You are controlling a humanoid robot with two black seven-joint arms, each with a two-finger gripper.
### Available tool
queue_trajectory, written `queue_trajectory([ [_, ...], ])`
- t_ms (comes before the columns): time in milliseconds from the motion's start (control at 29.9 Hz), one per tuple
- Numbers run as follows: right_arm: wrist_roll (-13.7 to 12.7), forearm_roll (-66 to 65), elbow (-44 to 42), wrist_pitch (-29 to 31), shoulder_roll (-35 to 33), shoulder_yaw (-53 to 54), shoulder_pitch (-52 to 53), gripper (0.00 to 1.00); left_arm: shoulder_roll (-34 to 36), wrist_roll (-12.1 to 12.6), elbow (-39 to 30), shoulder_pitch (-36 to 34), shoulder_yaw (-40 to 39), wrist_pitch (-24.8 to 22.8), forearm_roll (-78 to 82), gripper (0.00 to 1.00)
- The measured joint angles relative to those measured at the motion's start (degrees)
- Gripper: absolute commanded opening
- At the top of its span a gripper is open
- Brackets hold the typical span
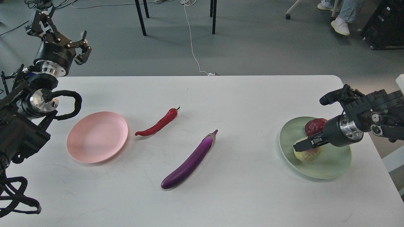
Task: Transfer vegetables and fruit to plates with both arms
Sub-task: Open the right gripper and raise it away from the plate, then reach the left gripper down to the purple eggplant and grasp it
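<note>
My right gripper (300, 146) over yellow-green fruit (306, 154) on mint plate (334, 164), grip unclear; left gripper (82, 47) spread, empty.

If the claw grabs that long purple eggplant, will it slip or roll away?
The long glossy purple eggplant looks smooth and shiny, so it may slip in a narrow grip. Its rounded body lies free on the white table, so a push could roll it. It looks stiff, not floppy.
</note>
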Motion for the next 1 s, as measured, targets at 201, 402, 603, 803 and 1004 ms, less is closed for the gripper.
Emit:
queue_trajectory([
  [201, 0.0, 2.8, -0.1, 0.6, -2.0, 4.9, 0.0, 0.98, 0.0, 6.3, 0.0, -0.8, 0.3, -2.0, 0.0, 0.98],
  [402, -0.2, 8.4, -0.9, 5.1, -2.9, 12.1, 1.0, 0.98, 0.1, 7.1, 0.0, -2.3, 0.9, -2.6, 0.0, 0.98],
  [603, 0.1, 12.1, -5.9, 5.3, -3.0, 26.2, -2.3, 0.98, 3.5, 6.8, -3.3, -3.2, 8.8, -7.5, 4.2, 0.98],
  [803, 0.5, 17.7, -12.1, 5.3, -2.4, 44.8, -11.0, 0.99, 9.7, 6.2, -13.2, -2.9, 14.6, -9.5, 21.2, 0.98],
  [1004, 0.9, 22.7, -17.0, 5.2, -1.4, 61.5, -23.8, 0.99, 11.3, 6.1, -23.7, -2.4, 15.2, -9.5, 47.7, 0.98],
])
